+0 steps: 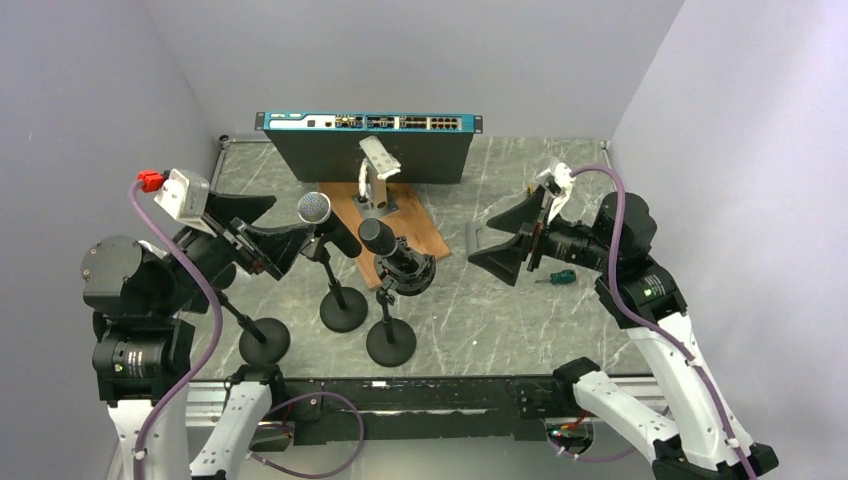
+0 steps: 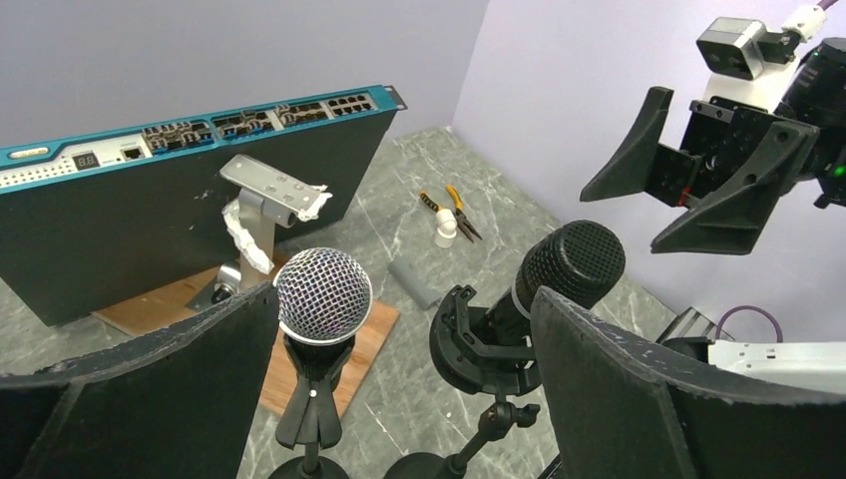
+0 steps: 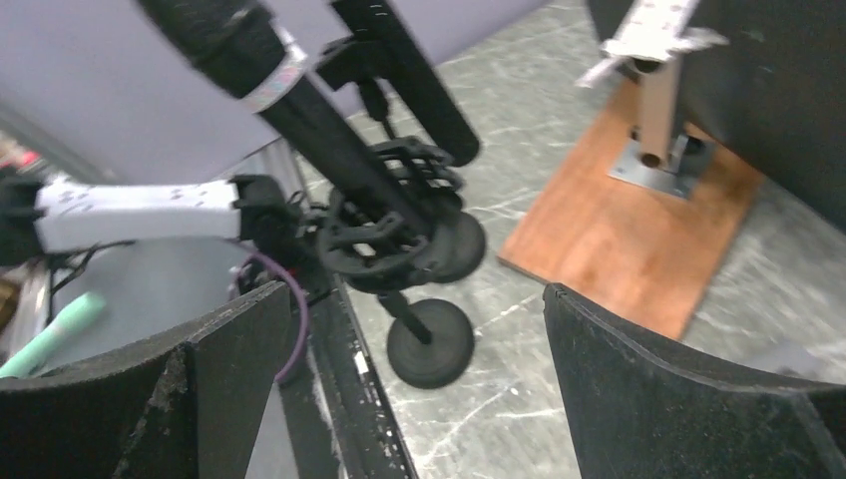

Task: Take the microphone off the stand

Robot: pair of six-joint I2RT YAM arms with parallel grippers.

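A silver-mesh microphone (image 1: 314, 208) sits tilted in a clip on a round-based black stand (image 1: 343, 308). A black microphone (image 1: 378, 234) sits tilted in a ring mount on a second stand (image 1: 391, 342). My left gripper (image 1: 290, 220) is open and empty, just left of the silver microphone. In the left wrist view the silver head (image 2: 322, 294) is beside the left finger and the black microphone (image 2: 569, 264) is just beyond the right finger. My right gripper (image 1: 480, 240) is open and empty, to the right of the black microphone, which shows in its view (image 3: 249, 50).
A blue network switch (image 1: 370, 122) stands at the back, with a wooden board and metal post (image 1: 405, 230) before it. A third stand base (image 1: 265, 340) sits near the left arm. Pliers (image 2: 459, 210), a white fitting (image 2: 444, 228) and a grey block (image 2: 414, 282) lie on the table.
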